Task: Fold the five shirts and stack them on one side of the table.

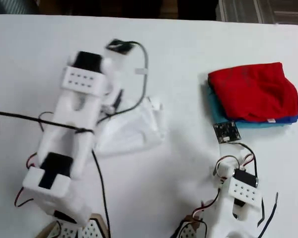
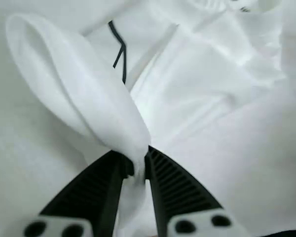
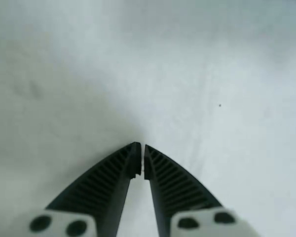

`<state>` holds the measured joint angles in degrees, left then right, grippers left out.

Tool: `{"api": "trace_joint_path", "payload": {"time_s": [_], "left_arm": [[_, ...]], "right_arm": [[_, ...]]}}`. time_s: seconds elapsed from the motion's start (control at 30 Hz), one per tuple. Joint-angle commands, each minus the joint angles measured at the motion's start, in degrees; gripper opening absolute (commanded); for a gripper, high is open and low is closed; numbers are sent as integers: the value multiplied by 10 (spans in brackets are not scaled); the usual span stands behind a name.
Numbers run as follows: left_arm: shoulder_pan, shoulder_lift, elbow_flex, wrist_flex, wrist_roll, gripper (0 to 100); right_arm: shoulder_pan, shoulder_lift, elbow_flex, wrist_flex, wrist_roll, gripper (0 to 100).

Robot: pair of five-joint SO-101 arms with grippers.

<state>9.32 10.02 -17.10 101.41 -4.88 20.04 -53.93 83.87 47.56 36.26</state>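
I count four shirts on my table (image 1: 179, 44). One is a white shirt (image 1: 131, 129). The other three make a single stack: one red shirt (image 1: 253, 89), one blue shirt (image 1: 288, 119) and one teal shirt (image 1: 218, 115). I see two arms, the left arm (image 1: 72, 129) and the right arm (image 1: 241, 191).

We see the left arm (image 1: 69, 129) stretched long across the bench (image 1: 188, 39), from its base at about 7 o'clock up toward 12 o'clock. The left pincer (image 2: 137, 160) is clamped tight, with a fold of the white shirt (image 2: 89, 94) squeezed between its ribbed black fingers (image 2: 175, 190). The right arm (image 1: 241, 191) sits folded low near 5 o'clock. The right pincer (image 3: 142, 150) points down at the bench, jaws pressed together, tips almost touching.
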Motion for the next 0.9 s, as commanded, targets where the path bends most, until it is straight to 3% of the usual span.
{"api": "trace_joint_path", "payload": {"time_s": [0.0,0.43,0.87], "left_arm": [[49,26,-56,8,18,28],[149,259,-293,8,34,28],[154,421,-485,5,35,28]], "right_arm": [[2,-15,-3,-9,-3,20],[2,-15,0,-9,-3,20],[2,-15,0,-9,-3,20]]}}
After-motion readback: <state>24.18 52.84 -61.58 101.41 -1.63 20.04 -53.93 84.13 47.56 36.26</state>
